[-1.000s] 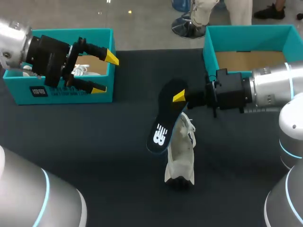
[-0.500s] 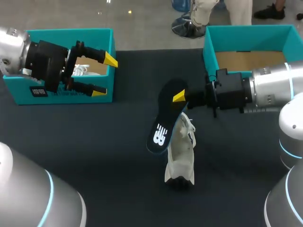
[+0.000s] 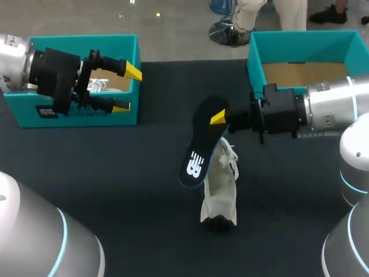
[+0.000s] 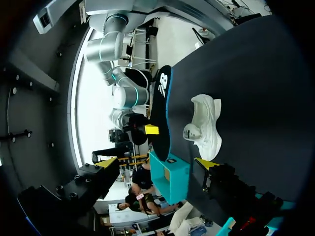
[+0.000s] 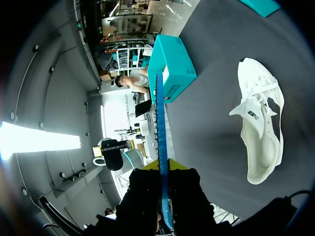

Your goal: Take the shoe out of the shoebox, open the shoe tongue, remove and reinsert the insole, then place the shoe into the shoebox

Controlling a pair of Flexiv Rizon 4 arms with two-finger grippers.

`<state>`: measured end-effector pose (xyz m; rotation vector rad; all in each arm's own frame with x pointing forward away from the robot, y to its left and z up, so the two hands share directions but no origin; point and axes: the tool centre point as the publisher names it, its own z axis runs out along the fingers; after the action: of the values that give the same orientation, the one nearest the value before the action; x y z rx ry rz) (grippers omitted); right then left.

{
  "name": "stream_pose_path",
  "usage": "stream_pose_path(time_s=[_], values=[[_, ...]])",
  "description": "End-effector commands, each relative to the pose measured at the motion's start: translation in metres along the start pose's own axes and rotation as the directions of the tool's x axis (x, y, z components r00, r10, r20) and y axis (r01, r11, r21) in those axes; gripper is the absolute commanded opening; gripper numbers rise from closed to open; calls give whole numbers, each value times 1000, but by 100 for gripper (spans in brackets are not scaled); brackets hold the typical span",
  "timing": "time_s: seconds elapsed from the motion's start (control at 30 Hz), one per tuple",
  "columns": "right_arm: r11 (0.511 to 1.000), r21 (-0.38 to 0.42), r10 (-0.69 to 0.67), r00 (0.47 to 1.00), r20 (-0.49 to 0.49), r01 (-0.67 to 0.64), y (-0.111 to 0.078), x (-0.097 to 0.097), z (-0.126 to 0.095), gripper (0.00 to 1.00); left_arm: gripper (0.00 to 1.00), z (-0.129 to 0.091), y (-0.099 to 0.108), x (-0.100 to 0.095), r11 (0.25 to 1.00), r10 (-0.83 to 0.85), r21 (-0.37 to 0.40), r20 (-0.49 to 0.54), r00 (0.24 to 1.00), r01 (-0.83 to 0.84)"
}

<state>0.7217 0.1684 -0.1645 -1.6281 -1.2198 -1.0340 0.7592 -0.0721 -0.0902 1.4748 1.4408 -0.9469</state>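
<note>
**Head view: insole out of the shoe, reinsertion pending**

1. Right gripper [image 3: 218, 118]: closed on the far end of the dark insole [image 3: 196, 154]. The right wrist view shows the insole edge-on, pinched between both fingers. It is held roughly level, with its free end well above the height of the shoe.
2. Shoe [image 3: 221, 190]: white, on the dark table [image 3: 115, 173] near the middle, between the two teal boxes and outside both. The right wrist view shows its mouth spread wide. Whether the tongue is fully laid back cannot be confirmed from that angle.
3. Left gripper [image 3: 128, 89]: fingers spread wide and holding nothing. It hovers at the front wall of the left shoebox [image 3: 86, 118], well apart from the shoe.
4. Right shoebox [image 3: 300, 37]: bare cardboard floor visible.

Assessment: removal of the insole appears complete, so reinsertion is the step in hand. The next move calls for lowering the free end of the insole into the shoe's mouth, lined up with the shoe's length, then sliding it toward the toe. The shoe is unsupported and may shift under the push, so the idle left arm would be best used to steady it.
</note>
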Motion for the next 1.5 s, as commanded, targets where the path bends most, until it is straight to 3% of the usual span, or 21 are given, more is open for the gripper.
stream_pose_path(time_s=[0.03, 0.33, 0.6, 1.1, 1.5], values=[[1000, -1, 0, 1000, 2, 0, 1, 0, 2, 0, 100, -5, -18, 14, 991, 123, -72, 124, 985, -115], [1000, -1, 0, 1000, 2, 0, 1, 0, 2, 0, 100, -6, -31, 24, 975, 206, -130, 229, 952, -179], [1000, -1, 0, 1000, 2, 0, 1, 0, 2, 0, 100, 13, -34, 21, 979, 194, -117, 255, 947, -169], [1000, -1, 0, 1000, 2, 0, 1, 0, 2, 0, 100, 92, -25, 39, 1000, 19, 11, 320, 947, -24], [1000, -1, 0, 1000, 2, 0, 1, 0, 2, 0, 100, 134, -21, 37, 999, -32, 23, 350, 936, 26]])
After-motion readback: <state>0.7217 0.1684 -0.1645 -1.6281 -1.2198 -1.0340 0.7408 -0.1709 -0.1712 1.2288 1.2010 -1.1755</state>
